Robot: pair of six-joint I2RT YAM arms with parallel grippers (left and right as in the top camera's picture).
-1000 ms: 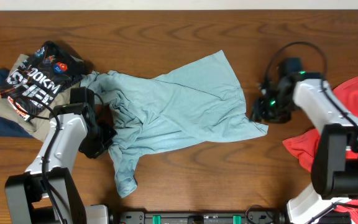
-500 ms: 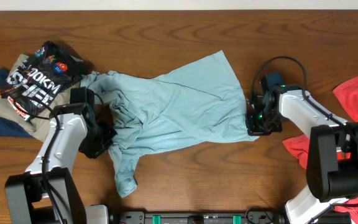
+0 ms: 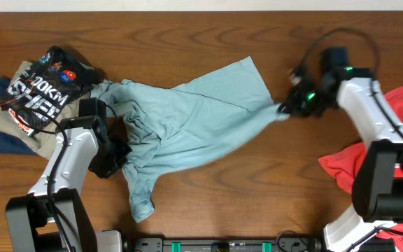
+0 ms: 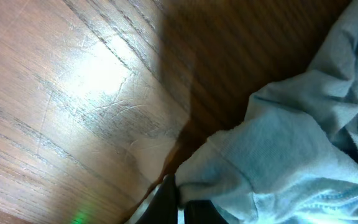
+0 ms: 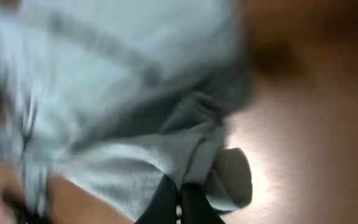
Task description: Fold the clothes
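Observation:
A pale blue-grey T-shirt [image 3: 187, 126] lies crumpled across the middle of the wooden table. My left gripper [image 3: 117, 150] is shut on its left edge, and the left wrist view shows a fold of T-shirt fabric [image 4: 260, 162] pinched in my left gripper [image 4: 180, 202]. My right gripper [image 3: 285, 108] is shut on the shirt's right corner, stretching it to a point. In the blurred right wrist view the T-shirt cloth [image 5: 135, 106] bunches above my right gripper [image 5: 180, 196]. A coral-red garment [image 3: 397, 133] lies at the right edge.
A pile of dark printed and tan clothes [image 3: 37, 94] sits at the far left. Bare wooden table [image 3: 257, 203] shows in front of the shirt. The right arm's cable [image 3: 327, 45] loops above the gripper.
My right gripper has closed on the shirt's right corner and pulled it up and away from me, drawing that edge taut. The left arm has not moved.

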